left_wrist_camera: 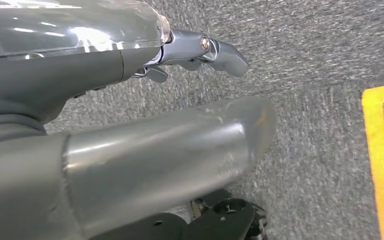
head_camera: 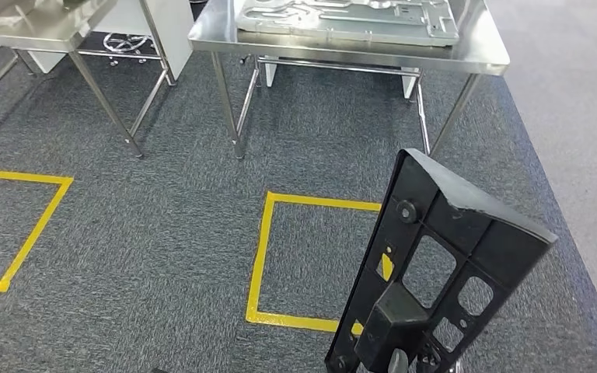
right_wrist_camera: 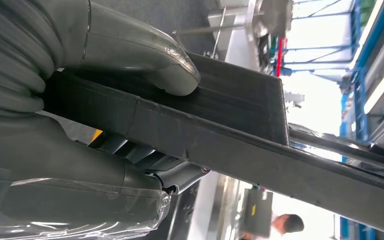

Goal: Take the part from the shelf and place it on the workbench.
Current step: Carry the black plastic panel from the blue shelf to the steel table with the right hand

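The right hand (right_wrist_camera: 70,115) grips the black part (head_camera: 443,272) — thumb on one face, fingers (right_wrist_camera: 150,165) wrapped beneath. The left hand (left_wrist_camera: 145,100) hangs empty — fingers apart.

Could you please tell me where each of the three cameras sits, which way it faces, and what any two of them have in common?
Head view: high on the robot, looking forward and down at grey carpet, yellow floor squares and the steel workbench; the black part rises at lower right.
Left wrist view: behind the left hand, looking down at the carpet and a yellow line.
Right wrist view: behind the right hand, which grips the black part, facing across the room.
Shared: head and right wrist views both show the part.
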Controlling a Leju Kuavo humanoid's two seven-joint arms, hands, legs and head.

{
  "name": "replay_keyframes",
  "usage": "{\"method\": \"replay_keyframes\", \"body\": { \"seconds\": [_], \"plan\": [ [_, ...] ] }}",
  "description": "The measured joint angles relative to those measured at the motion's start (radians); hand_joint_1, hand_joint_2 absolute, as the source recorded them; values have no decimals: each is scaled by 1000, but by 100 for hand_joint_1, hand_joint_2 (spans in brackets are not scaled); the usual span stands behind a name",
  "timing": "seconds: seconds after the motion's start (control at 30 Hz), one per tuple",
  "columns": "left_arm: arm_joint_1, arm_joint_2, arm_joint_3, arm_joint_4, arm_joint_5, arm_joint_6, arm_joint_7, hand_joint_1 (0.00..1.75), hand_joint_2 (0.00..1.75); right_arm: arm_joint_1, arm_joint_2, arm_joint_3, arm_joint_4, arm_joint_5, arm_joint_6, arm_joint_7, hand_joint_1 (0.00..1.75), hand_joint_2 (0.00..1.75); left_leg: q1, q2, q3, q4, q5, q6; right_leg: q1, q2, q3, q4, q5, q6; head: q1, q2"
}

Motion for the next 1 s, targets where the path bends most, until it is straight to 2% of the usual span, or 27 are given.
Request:
{"method": "replay_keyframes", "body": {
  "seconds": [0.07, 0.1, 0.13, 0.2, 0.23, 0.27, 0.3, 0.33, 0.37, 0.4, 0.43, 0.5, 0.6, 0.63, 0.67, 0.73, 0.77, 0.8, 0.83, 0.87, 0.9, 0.93, 0.97, 1.0],
  "plan": [
    [-1, 0, 0, 0, 0, 0, 0, 0, 0, 1, 0, 0, -1, 1, -2, 0, 175, 175, 1, 3, 10, -3, -8, -11, -4, 5, 11, -13, -7, -12, -2, 0],
    [-2, 0, -1, 0, 0, 0, 1, 0, 0, 2, 0, 1, -1, 1, -4, 0, 175, 175, 1, 3, 7, 15, -18, -15, -6, 6, 21, -20, -10, -19, -4, 0],
    [-2, 0, -1, 0, 1, -1, 1, 0, 0, 1, 0, 2, -1, 2, -4, 1, 175, 175, 1, 2, -10, 56, -36, -17, -8, 6, 32, -26, -13, -25, -5, 0],
    [-2, 0, -2, 0, 4, -2, 1, 0, 0, 1, 0, 6, 0, 3, -6, 3, 175, 175, 1, 0, -87, 192, -84, -19, -5, 4, 50, -29, -26, -36, -9, 0],
    [-1, 0, -2, 0, 6, -3, 2, 0, 0, 1, 0, 8, 1, 4, -8, 4, 175, 175, 1, -1, -130, 254, -96, -20, -2, 5, 58, -29, -34, -39, -10, 0],
    [1, 0, -2, 0, 8, -4, 2, 0, 0, 2, 0, 9, 2, 5, -10, 5, 175, 175, 1, -1, -162, 289, -89, -20, 0, 8, 69, -29, -42, -40, -10, 0],
    [3, 1, -3, 0, 9, -5, 3, 0, 0, 2, 0, 9, 2, 5, -12, 6, 175, 175, 1, -1, -176, 285, -62, -19, 2, 11, 81, -28, -51, -41, -11, 0],
    [5, 1, -4, 0, 10, -5, 4, 0, 0, 2, 0, 10, 3, 6, -16, 7, 175, 175, 1, -1, -172, 244, -15, -17, 3, 15, 95, -28, -61, -39, -11, 0],
    [6, 2, -5, 0, 11, -5, 4, 0, 0, 2, 0, 10, 4, 7, -20, 8, 175, 175, 0, -1, -158, 185, 34, -13, 3, 17, 108, -27, -72, -37, -11, 0],
    [7, 3, -6, 0, 12, -5, 5, 0, 0, 1, 0, 11, 6, 7, -25, 9, 175, 175, -3, -2, -143, 133, 69, -9, 5, 18, 119, -25, -83, -33, -11, 0],
    [6, 4, -6, 1, 13, -5, 5, 0, 0, 0, -1, 12, 7, 8, -30, 11, 175, 175, -6, -2, -128, 90, 84, -4, 6, 19, 124, -23, -91, -27, -11, 0],
    [3, 6, -8, 2, 14, -5, 7, 0, 0, -1, -5, 14, 12, 8, -41, 13, 175, 175, -11, -3, -115, 60, 74, 6, 7, 18, 125, -24, -100, -17, -8, 0],
    [3, 5, -12, 2, 15, -5, 8, 0, 0, -2, -10, 17, 18, 8, -50, 15, 175, 175, -4, -4, -98, 36, 66, 21, 7, 15, 126, -15, -113, -3, -5, 0],
    [3, 5, -12, 2, 15, -5, 8, 0, 0, -3, -12, 18, 19, 8, -52, 15, 175, 175, -1, -4, -89, 28, 65, 25, 6, 14, 112, 18, -128, 3, -2, 0],
    [3, 6, -13, 2, 15, -5, 9, 0, 0, -4, -14, 20, 21, 9, -55, 17, 175, 175, 1, -3, -81, 23, 62, 29, 3, 12, 82, 71, -147, 9, 0, 0],
    [2, 7, -13, 2, 16, -6, 9, 0, 0, -5, -21, 23, 27, 9, -61, 21, 175, 175, 1, -3, -68, 20, 52, 33, -5, 11, -7, 200, -179, 18, 2, 0],
    [2, 8, -14, 2, 16, -7, 9, 0, 0, -5, -24, 24, 30, 9, -64, 25, 175, 175, 2, -4, -60, 20, 45, 32, -9, 11, -43, 240, -175, 22, 2, 0],
    [3, 8, -14, 2, 16, -8, 9, 0, 0, -5, -27, 25, 34, 10, -68, 28, 175, 175, 3, -5, -50, 20, 37, 30, -13, 10, -63, 244, -149, 24, 2, 0],
    [4, 8, -14, 2, 16, -9, 10, 0, 0, -6, -29, 27, 38, 11, -74, 32, 175, 175, 4, -6, -37, 20, 28, 28, -16, 9, -64, 212, -106, 26, 2, 0],
    [4, 8, -14, 2, 16, -10, 10, 0, 0, -6, -31, 28, 41, 14, -83, 39, 175, 175, 6, -7, -25, 20, 19, 24, -18, 8, -50, 152, -54, 27, 2, 0],
    [4, 8, -15, 2, 16, -11, 10, 0, 0, -9, -33, 30, 45, 19, -99, 53, 175, 175, 6, -7, -15, 19, 10, 19, -17, 6, -33, 96, -18, 26, 3, 0],
    [3, 8, -15, 2, 16, -12, 10, 0, 0, -12, -33, 31, 49, 25, -116, 67, 175, 175, 6, -8, -8, 18, 3, 12, -15, 5, -16, 47, 1, 22, 4, 0],
    [2, 8, -16, 2, 15, -13, 11, 0, 0, -17, -33, 31, 54, 38, -149, 92, 175, 175, 5, -8, -5, 15, -2, 6, -12, 3, -6, 19, 4, 18, 5, 0],
    [0, 9, -18, 2, 12, -15, 12, 0, 0, -25, -33, 29, 58, 56, -190, 121, 175, 175, 4, -7, -3, 11, -5, -1, -8, 4, -3, 13, -6, 12, 5, 0]
  ]
}}
